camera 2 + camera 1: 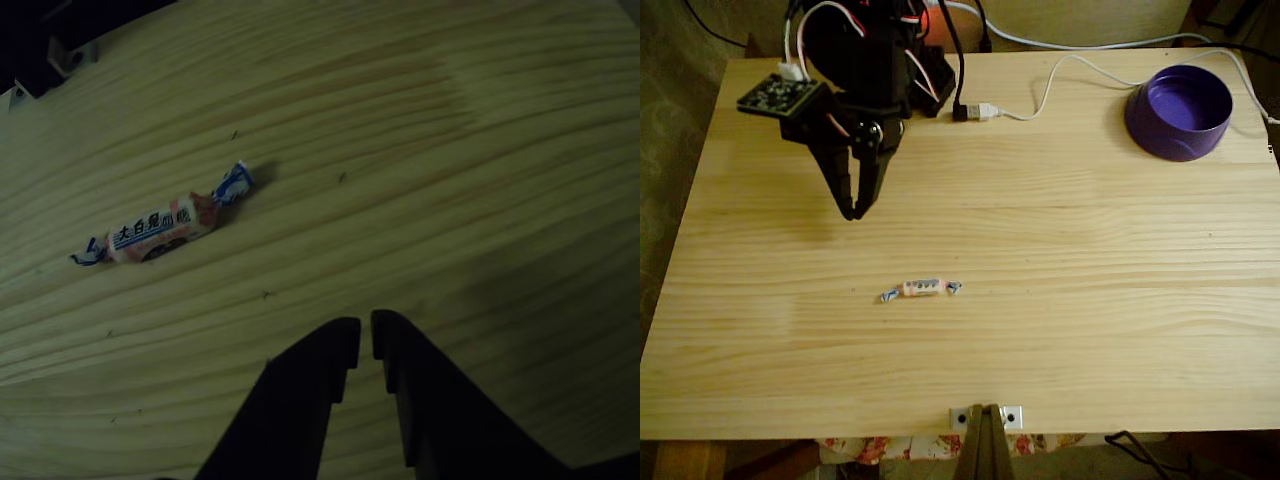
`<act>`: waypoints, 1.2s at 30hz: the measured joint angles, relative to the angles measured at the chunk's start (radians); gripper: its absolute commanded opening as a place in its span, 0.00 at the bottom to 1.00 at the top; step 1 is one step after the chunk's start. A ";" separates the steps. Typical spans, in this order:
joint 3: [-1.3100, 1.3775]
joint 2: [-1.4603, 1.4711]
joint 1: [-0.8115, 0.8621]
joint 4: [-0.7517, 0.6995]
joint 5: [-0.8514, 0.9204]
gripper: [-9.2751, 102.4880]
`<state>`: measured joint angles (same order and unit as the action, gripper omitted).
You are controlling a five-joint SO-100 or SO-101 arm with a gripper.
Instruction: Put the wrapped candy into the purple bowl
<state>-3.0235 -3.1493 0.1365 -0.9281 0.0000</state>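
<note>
Pale pine-board table point(1060, 330), grain running side to side in the fixed view; on it, near the middle and toward the front edge, one small oblong wrapped candy point(921, 288) in a peach-white wrapper with dark printed characters and twisted blue-silver ends, lying flat and free of contact. Black two-finger gripper point(853, 213) of the black arm, pointing down at the table's left rear part in the fixed view, well apart from the candy; in the other view the gripper point(365, 335) has its fingertips drawn nearly together with a thin slit between, holding nothing, the candy point(165, 228) ahead and to the left. Round deep-purple plastic bowl point(1179, 112) at the far right corner, upright. White USB plug on a white cable point(985, 111) near the arm's base. Small metal bracket point(985, 416) at the front edge
</note>
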 measured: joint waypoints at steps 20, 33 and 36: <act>0.512 0.680 -0.055 0.106 0.273 0.09; 0.900 1.193 -0.081 -0.032 0.632 0.09; 0.980 1.301 -0.084 -0.032 0.724 0.10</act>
<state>-2.0433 -1.8484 0.0522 -0.9603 0.7240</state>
